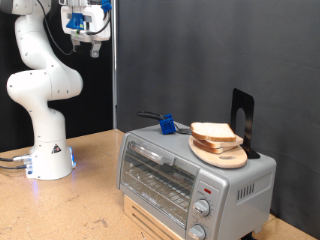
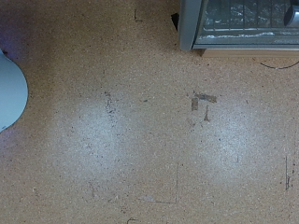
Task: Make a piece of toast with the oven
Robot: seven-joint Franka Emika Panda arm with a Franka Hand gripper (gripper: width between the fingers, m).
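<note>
The silver toaster oven [image 1: 190,175] stands at the exterior view's lower right with its glass door shut; its corner also shows in the wrist view [image 2: 243,23]. A pale bread slice with a tan crust [image 1: 213,131] lies on top of a second slice on a round wooden board [image 1: 228,157] on the oven's roof. My gripper [image 1: 87,45] hangs high at the exterior view's top left, far above the table and well away from the oven. It looks open and holds nothing. Its fingers do not show in the wrist view.
A blue object with a dark handle [image 1: 165,125] lies on the oven's roof beside the board. A black upright stand [image 1: 243,120] rises behind the board. The arm's white base [image 1: 50,160] stands on the wooden table [image 2: 140,140]. A dark curtain hangs behind.
</note>
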